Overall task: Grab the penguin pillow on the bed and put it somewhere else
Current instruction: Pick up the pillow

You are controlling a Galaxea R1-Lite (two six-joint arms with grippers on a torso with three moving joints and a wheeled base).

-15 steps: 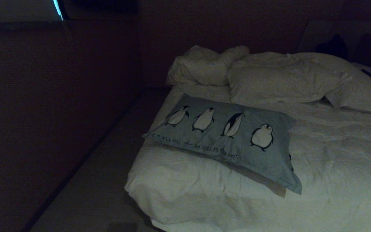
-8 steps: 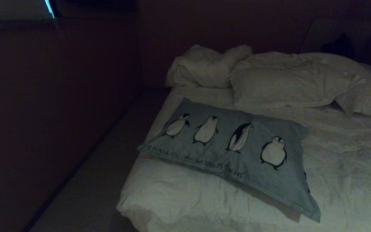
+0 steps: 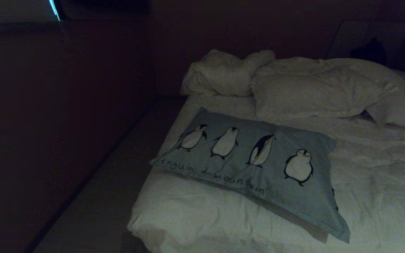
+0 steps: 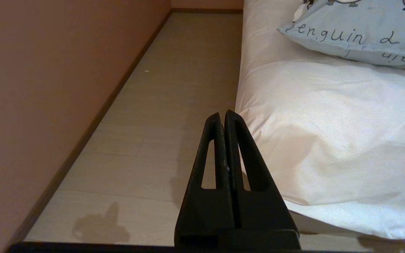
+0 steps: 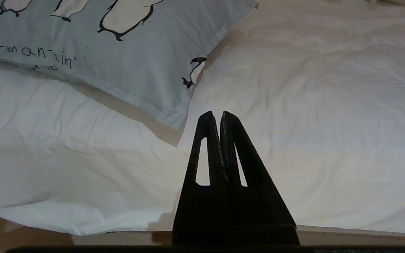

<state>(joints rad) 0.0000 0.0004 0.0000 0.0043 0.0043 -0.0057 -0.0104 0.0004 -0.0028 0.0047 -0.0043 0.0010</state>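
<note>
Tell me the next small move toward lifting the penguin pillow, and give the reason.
Probably open the right gripper and reach toward the near corner of the penguin pillow. Both grippers are shut and empty, short of the bed; the right one points at that corner, while the left gripper sits over the floor beside the bed.

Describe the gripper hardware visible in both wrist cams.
Both look alike. The left gripper and right gripper each have two matte black fingers, long tapered wedges narrowing to rounded tips, each with a tall triangular cut-out. They rise from a wider black base block. No cables, labels or markings show. Neither arm appears in the head view.
</note>
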